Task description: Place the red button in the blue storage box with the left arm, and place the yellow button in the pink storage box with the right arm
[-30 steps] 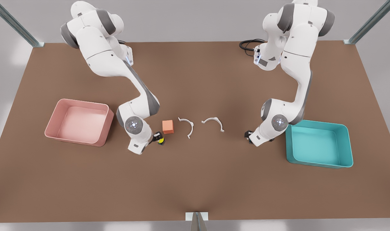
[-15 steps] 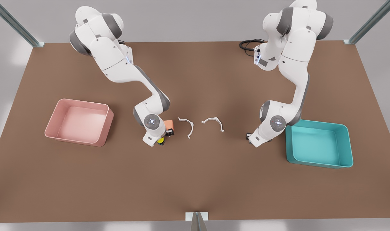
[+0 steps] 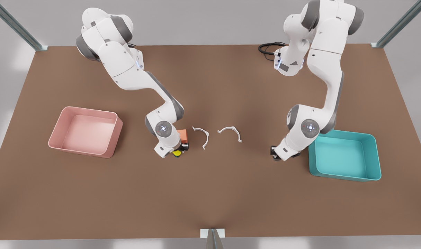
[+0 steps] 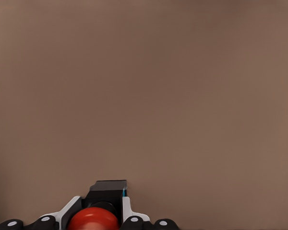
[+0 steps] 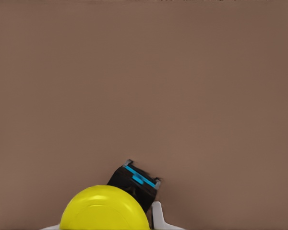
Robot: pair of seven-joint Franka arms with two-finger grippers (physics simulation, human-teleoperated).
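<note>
The red button (image 4: 93, 219) sits between the fingers of my left gripper (image 3: 275, 152), which is shut on its black base, low over the table at the front view's right. The blue storage box (image 3: 342, 155) lies just beyond it toward the front view's right and holds nothing. At the front view's left of centre, my right gripper (image 3: 177, 149) is shut on the yellow button (image 3: 177, 152), whose yellow cap (image 5: 104, 208) looms close in the right wrist view. The pink storage box (image 3: 86, 133) lies further to the front view's left with nothing in it.
An orange cube (image 3: 182, 134) stands right behind the right gripper, touching or nearly touching it. Two white curved clips (image 3: 204, 136) (image 3: 231, 131) lie on the table's middle. A black cable (image 3: 267, 46) coils at the far edge.
The right gripper swung toward the front view's right and came down over the yellow button beside the cube. The left gripper shifted toward the blue box with the red button.
</note>
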